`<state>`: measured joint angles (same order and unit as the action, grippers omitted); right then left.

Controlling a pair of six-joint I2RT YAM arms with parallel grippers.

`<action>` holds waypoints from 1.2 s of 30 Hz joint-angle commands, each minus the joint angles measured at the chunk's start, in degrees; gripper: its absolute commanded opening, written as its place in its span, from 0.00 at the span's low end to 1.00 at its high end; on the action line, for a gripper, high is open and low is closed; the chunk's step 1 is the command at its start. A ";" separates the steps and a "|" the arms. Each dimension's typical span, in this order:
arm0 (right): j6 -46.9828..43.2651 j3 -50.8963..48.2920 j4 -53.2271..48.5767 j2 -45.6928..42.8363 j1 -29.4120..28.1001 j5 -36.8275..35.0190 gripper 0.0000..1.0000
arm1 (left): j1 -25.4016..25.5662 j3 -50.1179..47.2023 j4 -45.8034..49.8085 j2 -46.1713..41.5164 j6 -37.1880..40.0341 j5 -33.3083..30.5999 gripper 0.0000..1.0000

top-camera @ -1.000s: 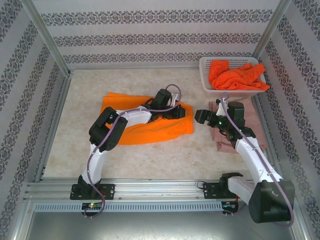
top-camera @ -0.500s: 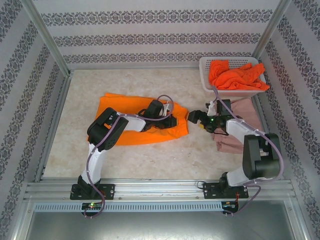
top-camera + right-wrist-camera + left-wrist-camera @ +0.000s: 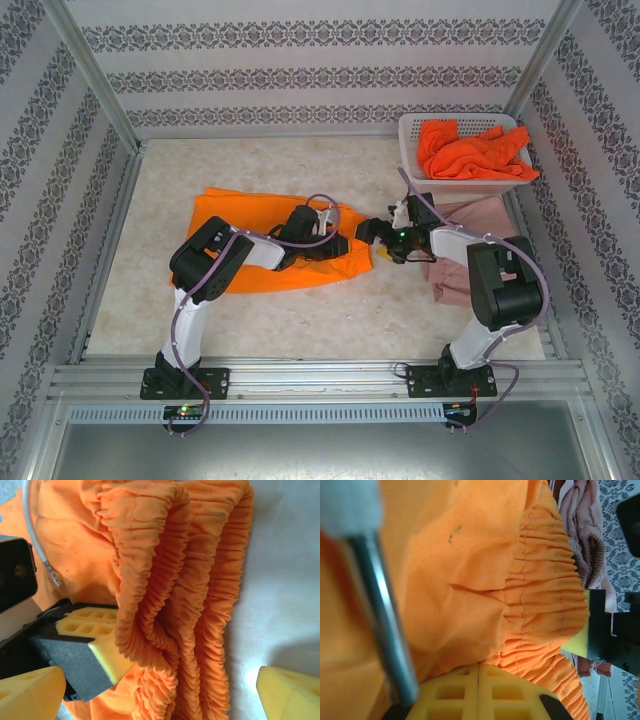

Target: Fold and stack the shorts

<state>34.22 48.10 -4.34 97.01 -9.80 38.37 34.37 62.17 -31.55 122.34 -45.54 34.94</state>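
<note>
Two grippers are seen at the waistband of the orange shorts (image 3: pixel 260 235), mid-table (image 3: pixel 300 310). Its elastic is pinched by the left gripper (image 3: pixel 345 245); the right gripper (image 3: pixel 378 238) is spread wide around it. Alongside are laid the pink shorts (image 3: pixel 470 215); the red-orange shorts (image 3: pixel 475 155) are heaped in the basket (image 3: pixel 412 130).

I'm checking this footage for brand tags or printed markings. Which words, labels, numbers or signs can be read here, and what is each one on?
No text can be read in any view.
The orange shorts show a plain gathered waistband, with no tag or print.
The pink shorts, the red-orange shorts and the white basket show no lettering.
The wallpaper bands are ornament, not letters.
</note>
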 commanded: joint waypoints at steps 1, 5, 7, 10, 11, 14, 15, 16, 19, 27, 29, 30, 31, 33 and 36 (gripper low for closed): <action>1.88 1.65 2.12 1.63 -1.06 -0.60 0.98 | -0.66 -2.87 3.56 0.96 -1.02 -1.28 0.04; 3.17 1.83 3.99 2.39 -1.72 -0.50 0.98 | -0.71 -3.27 2.93 1.05 -1.22 -1.34 0.04; 3.95 1.83 4.83 2.65 -2.12 -0.31 0.97 | -0.71 -3.32 2.61 1.12 -1.32 -1.29 0.04; 4.67 1.91 5.63 3.17 -2.67 -0.22 0.96 | -0.70 -3.36 2.39 1.28 -1.42 -1.28 0.04; 4.84 2.00 5.81 3.40 -2.77 -0.10 0.94 | -0.71 -3.29 2.29 1.37 -1.47 -1.18 0.04; 5.58 2.13 6.35 3.89 -3.02 0.48 0.90 | -0.70 -3.41 1.78 1.58 -1.75 -1.19 0.04; 5.60 2.22 6.37 3.86 -3.10 0.36 0.89 | -0.66 -3.50 1.67 1.63 -1.87 -1.13 0.04; 5.60 2.26 6.21 3.73 -3.12 0.02 0.88 | -0.70 -3.60 1.49 1.66 -1.92 -1.11 0.04; 4.75 2.48 5.04 3.27 -3.29 -1.19 0.84 | -0.71 -3.65 1.29 1.72 -2.01 -1.09 0.04; 2.73 2.90 3.16 4.30 -3.29 -3.36 0.75 | -0.71 -3.63 1.17 1.80 -2.20 -1.12 0.04; 2.27 2.88 3.11 4.74 -3.23 -3.63 0.71 | -0.69 -3.60 1.23 1.93 -2.22 -1.18 0.04; 2.13 2.89 3.00 4.91 -3.27 -3.65 0.70 | -0.71 -3.63 1.15 1.85 -2.19 -1.17 0.04; 2.04 2.88 3.09 5.15 -3.31 -3.65 0.68 | -0.69 -3.64 1.18 1.86 -2.29 -1.17 0.04; 1.91 2.73 3.26 5.60 -3.35 -3.52 0.63 | -0.71 -3.63 1.14 1.84 -2.34 -1.16 0.04; 1.91 2.28 3.88 6.15 -3.38 -3.43 0.56 | -0.71 -3.55 1.26 1.60 -2.35 -1.27 0.04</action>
<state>37.10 49.87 -0.89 101.73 -12.88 35.14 34.37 60.71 -34.59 122.26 -47.18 34.92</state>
